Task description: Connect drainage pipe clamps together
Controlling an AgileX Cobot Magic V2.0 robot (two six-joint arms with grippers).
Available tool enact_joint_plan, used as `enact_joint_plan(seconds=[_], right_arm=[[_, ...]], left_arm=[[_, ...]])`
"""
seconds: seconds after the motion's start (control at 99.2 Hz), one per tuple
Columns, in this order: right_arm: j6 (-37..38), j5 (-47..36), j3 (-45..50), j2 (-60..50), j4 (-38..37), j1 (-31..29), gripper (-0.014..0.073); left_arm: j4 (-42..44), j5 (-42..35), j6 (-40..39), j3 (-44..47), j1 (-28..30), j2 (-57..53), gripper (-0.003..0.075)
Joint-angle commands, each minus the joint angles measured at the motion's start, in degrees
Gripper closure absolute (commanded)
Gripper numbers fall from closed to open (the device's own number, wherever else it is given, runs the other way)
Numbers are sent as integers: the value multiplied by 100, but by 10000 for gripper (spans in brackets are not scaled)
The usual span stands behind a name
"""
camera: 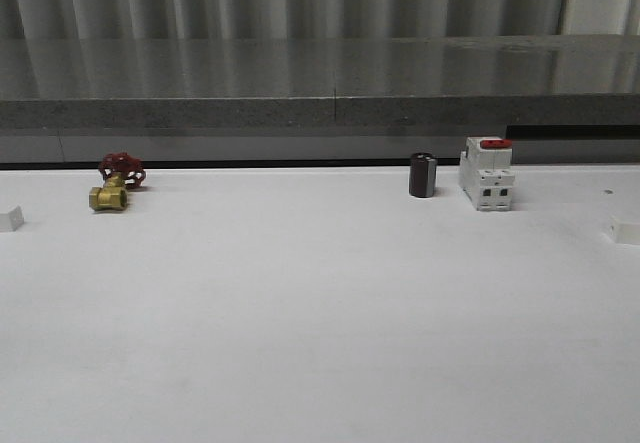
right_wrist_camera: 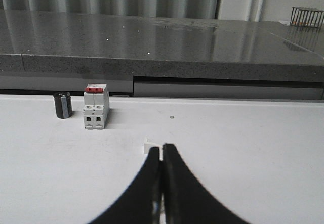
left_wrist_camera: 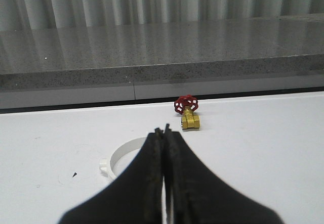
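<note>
In the left wrist view a white drainage pipe clamp [left_wrist_camera: 123,154] lies flat on the white table, a curved band with a small tab [left_wrist_camera: 105,164] at its end. My left gripper [left_wrist_camera: 164,131] is shut with nothing between its fingers. It points nearly level, well above the table, and hides most of the arc. In the right wrist view my right gripper [right_wrist_camera: 162,147] is also shut and empty.
A brass valve with a red handwheel [camera: 118,183] stands at the back left. A black cylinder [camera: 422,175] and a white breaker with a red switch [camera: 487,173] stand at the back right. Small white blocks sit at the left [camera: 10,218] and right [camera: 625,231] edges; one block [right_wrist_camera: 151,145] lies just beyond my right fingertips.
</note>
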Motion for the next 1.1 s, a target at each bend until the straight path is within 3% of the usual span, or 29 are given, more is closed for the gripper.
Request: enact_joint_plan(seconds=[0.0, 0.302, 0.514, 0.715, 0.907, 1.088], right_arm=[[-39, -452, -89, -69, -54, -4, 661], [-39, -452, -89, -69, -54, -4, 661], [-39, -452, -89, -69, -54, -4, 661], [-39, -452, -89, -69, -54, -4, 661], [-39, -452, -89, -69, -54, -4, 661], [-39, -452, -89, -69, -54, -4, 661]], left_arm=[[-64, -471, -43, 195, 4, -177, 740], [-264, -678, -43, 166, 4, -177, 740], [-264, -373, -43, -282, 4, 69, 740], [382, 873, -43, -1331, 4, 885, 740], [390, 2166, -43, -2216, 4, 1768, 740], [366, 2529, -43, -2721, 4, 2602, 739]])
